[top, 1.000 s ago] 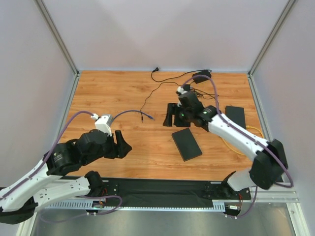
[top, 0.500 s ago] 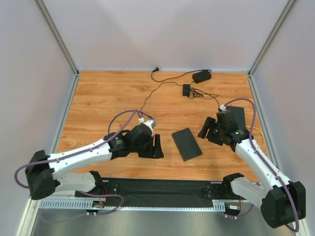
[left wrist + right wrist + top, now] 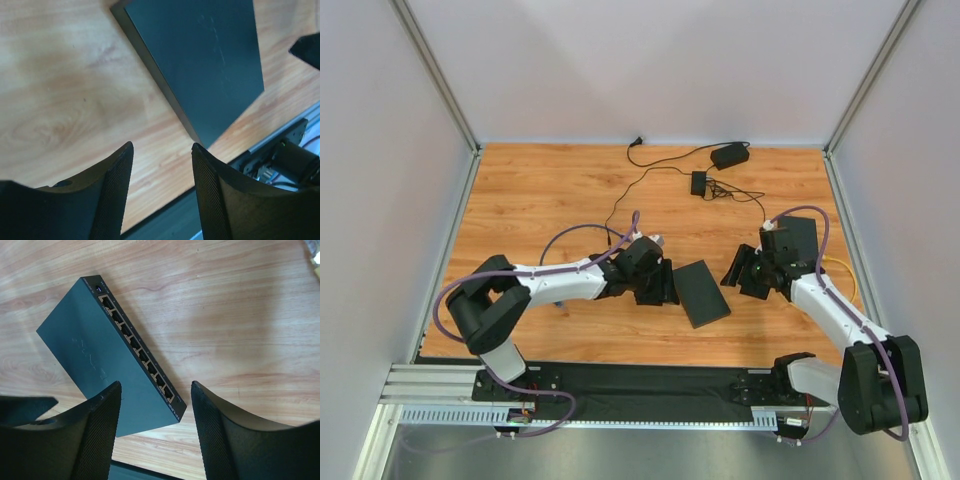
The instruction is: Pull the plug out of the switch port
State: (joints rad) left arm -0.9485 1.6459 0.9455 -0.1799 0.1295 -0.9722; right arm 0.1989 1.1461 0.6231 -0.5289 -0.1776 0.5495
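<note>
Left gripper (image 3: pixel 162 147) and right gripper (image 3: pixel 156 385) flank the switch (image 3: pixel 700 293) near the table's (image 3: pixel 540 190) front edge, jaws apart and empty; a nudge could skid it.

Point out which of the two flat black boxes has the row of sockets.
The oblong switch, the left one of the two in the top view: the right wrist view shows sockets along one long edge. The squarer slab to its right shows none.
</note>
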